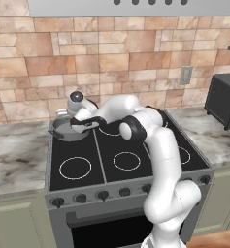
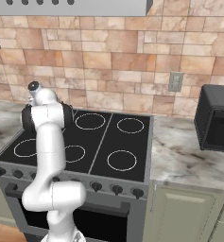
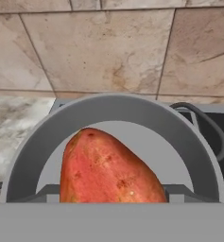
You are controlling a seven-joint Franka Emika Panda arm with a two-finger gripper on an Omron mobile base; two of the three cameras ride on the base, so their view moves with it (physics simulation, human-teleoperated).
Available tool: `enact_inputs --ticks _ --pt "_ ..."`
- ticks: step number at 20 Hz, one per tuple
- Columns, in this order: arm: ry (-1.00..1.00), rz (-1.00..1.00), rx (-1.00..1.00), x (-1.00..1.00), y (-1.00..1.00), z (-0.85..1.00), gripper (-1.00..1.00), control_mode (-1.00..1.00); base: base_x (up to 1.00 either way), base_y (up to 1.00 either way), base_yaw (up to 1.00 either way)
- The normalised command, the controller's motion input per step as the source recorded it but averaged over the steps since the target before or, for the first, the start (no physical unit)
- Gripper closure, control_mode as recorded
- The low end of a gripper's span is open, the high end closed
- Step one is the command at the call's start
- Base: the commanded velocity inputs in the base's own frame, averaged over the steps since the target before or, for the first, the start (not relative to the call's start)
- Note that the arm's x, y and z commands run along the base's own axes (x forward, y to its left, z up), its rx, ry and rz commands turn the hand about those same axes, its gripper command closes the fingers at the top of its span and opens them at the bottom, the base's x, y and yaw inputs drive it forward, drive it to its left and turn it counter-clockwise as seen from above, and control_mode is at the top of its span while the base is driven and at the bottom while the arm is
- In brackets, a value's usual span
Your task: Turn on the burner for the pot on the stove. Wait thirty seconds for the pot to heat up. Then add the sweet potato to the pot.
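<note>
Sweet potato (image 3: 111,168) is clamped between half-open fingers, held directly over the pot (image 3: 42,142), which sits on the rear-left ring of the stove (image 1: 136,167). Gripper (image 1: 82,123) is positioned above it. Burner state can't be confirmed. Release is what's left.

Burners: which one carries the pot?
The back left burner: the pot sits on it, hiding its ring. The other five white rings on the stove lie bare.

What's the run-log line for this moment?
tool: shut on sweet potato | position: over pot | pot: rear-left burner, stove | potato: not released
</note>
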Motion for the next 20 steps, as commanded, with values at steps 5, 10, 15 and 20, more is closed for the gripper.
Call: enact_inputs --ticks 5,10,15,20 --pt "0.00 0.00 0.00 0.01 0.00 -0.06 1.00 -1.00 0.00 0.00 0.00" --pt "0.00 0.00 0.00 0.00 0.00 -0.03 1.00 -1.00 0.00 0.00 0.00" --pt "0.00 0.00 0.00 0.00 0.00 -0.01 1.00 -1.00 0.00 0.00 0.00" --pt "-0.01 0.00 0.00 -0.01 0.00 -0.01 1.00 -1.00 0.00 0.00 0.00"
